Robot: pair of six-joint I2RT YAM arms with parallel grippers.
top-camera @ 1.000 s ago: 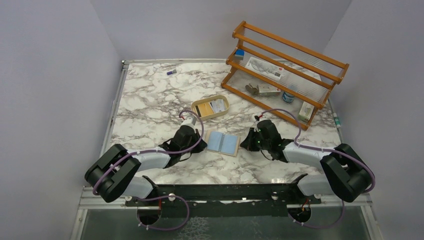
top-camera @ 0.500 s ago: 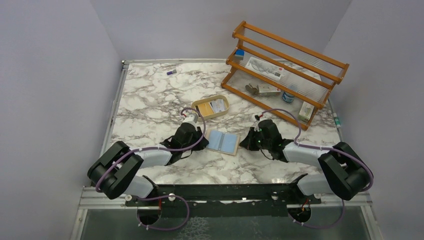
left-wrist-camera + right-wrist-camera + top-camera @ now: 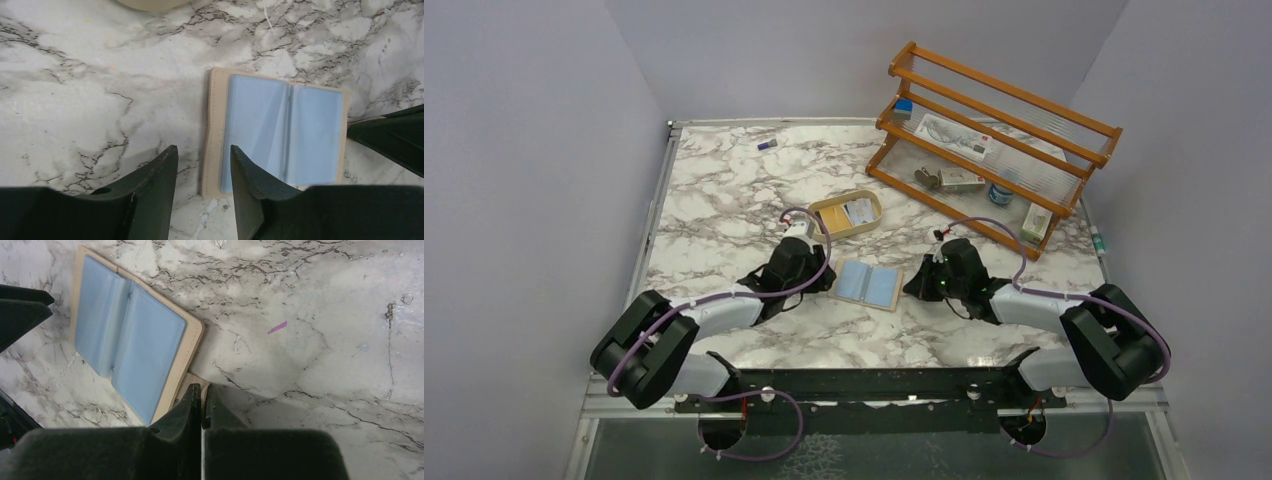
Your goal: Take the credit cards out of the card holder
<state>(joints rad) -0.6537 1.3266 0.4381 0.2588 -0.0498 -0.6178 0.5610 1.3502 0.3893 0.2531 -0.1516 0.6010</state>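
Observation:
The card holder (image 3: pixel 869 285) lies open and flat on the marble table, beige outside with pale blue filling both halves. I cannot tell separate credit cards from the pockets. In the left wrist view my left gripper (image 3: pixel 204 150) is open, its jaws straddling the holder's beige left edge (image 3: pixel 215 125) near its near corner. In the right wrist view my right gripper (image 3: pixel 201 389) is shut on the tan snap tab at the right edge of the holder (image 3: pixel 187 347). In the top view the left gripper (image 3: pixel 827 272) and the right gripper (image 3: pixel 912 285) flank the holder.
An oval tan tray (image 3: pixel 870 202) holding yellowish and white items sits just behind the holder; its rim shows in the left wrist view (image 3: pixel 150 4). A wooden rack (image 3: pixel 994 130) with small items stands back right. A small purple object (image 3: pixel 766 146) lies far back.
My left gripper has moved slightly forward, closing in on the holder's left edge. The right gripper and the holder have barely moved.

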